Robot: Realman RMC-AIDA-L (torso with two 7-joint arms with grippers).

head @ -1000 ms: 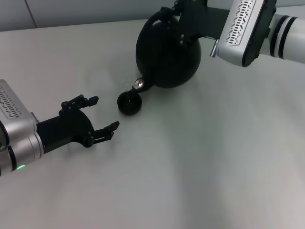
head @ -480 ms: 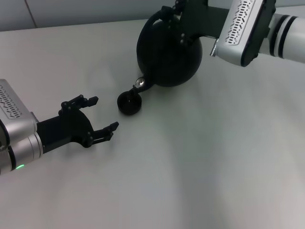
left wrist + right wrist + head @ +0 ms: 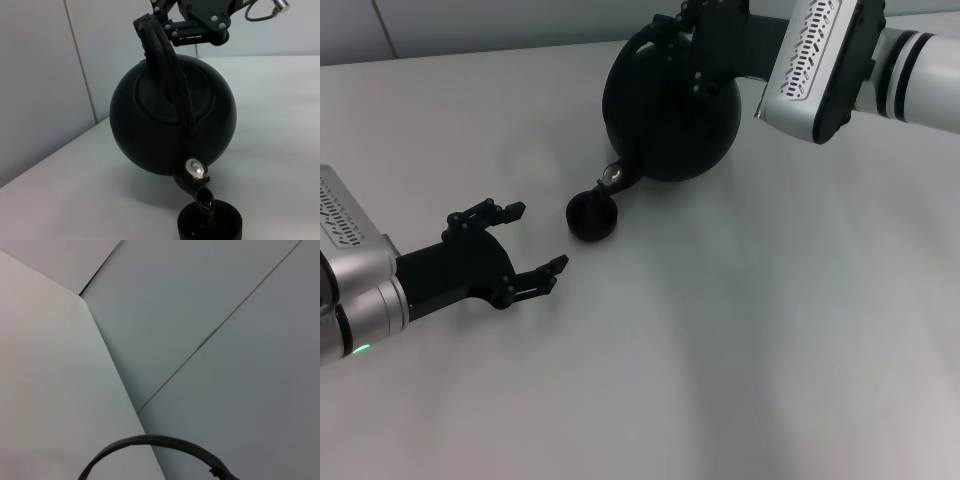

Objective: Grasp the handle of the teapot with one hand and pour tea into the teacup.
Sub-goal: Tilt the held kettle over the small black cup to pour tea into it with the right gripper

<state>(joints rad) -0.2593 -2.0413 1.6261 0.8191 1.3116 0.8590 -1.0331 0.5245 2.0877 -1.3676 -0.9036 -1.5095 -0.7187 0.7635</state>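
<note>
Fingers (image 3: 156, 11) clamped on tilted teapot's (image 3: 670, 110) handle (image 3: 167, 65)

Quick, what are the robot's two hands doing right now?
Left gripper: open, empty.
Right gripper: shut on the round matte-black teapot's arched handle.

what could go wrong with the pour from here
The cup is far smaller than the teapot and nothing holds it: the open left gripper sits apart, so a stream slightly off could miss or splash. The right gripper holds only the handle top, so the tilted pot might swing.
</note>
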